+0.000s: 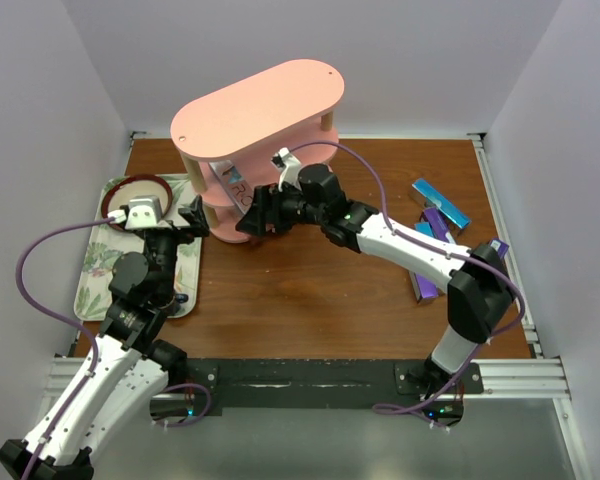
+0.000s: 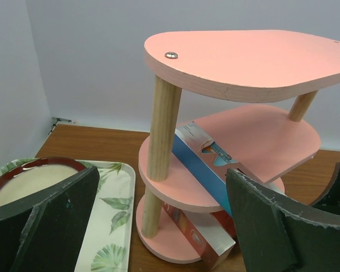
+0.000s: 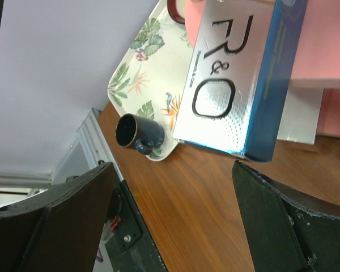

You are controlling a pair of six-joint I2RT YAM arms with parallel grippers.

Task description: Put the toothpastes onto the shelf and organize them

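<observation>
The pink three-tier shelf (image 1: 255, 105) stands at the back middle of the table. A blue toothpaste box (image 2: 197, 165) lies slanted on its middle board, and a red and white one (image 2: 212, 238) lies on the bottom board, its end sticking out. A silver and blue box lettered "R&O" (image 3: 226, 85) juts out from the shelf just ahead of my right gripper (image 3: 170, 221), which is open with nothing between its fingers. My left gripper (image 2: 158, 226) is open and empty at the shelf's left end (image 2: 158, 130). Several loose toothpastes (image 1: 439, 203) lie at the right.
A floral tray (image 1: 92, 272) lies at the left with a red-rimmed bowl (image 1: 137, 193) on it. A dark blue cup (image 3: 137, 133) lies on the tray's corner (image 3: 153, 62). White walls close in the table on three sides.
</observation>
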